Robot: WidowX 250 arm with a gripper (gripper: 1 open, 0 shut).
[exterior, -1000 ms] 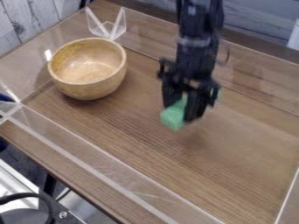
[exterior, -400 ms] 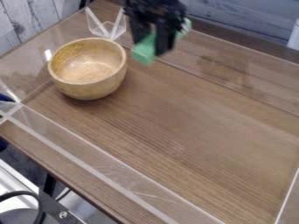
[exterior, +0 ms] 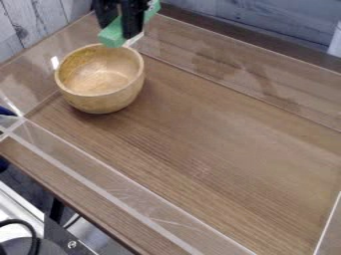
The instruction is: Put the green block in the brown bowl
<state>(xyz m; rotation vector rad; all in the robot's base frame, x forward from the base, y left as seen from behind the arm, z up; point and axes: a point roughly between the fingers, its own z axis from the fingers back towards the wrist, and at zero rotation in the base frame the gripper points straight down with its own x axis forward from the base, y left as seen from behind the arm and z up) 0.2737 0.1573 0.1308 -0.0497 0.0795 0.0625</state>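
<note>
Green block (exterior: 130, 27) is up at eleven o'clock in my view, raised near the far rim of the brown bowl (exterior: 100, 78) and overlapping the bowl's upper right edge on my screen. Largest of all, the wooden table (exterior: 200, 129) spreads from twelve o'clock round to six. On it the bowl sits at ten o'clock, upright, mouth facing up, its pale inside showing. The black gripper (exterior: 123, 12) comes in from the top edge at eleven o'clock, just above the bowl's far side. Smallest is the block: as I see it, its long axis slants, upper end toward one o'clock, lower end toward seven. My fingers are closed on it, drawn in to the block's narrow width; their tips are dark and blurred, so I can't make out exactly where each one touches. A dark cable (exterior: 24, 227) curls at seven o'clock, by the near left corner.
</note>
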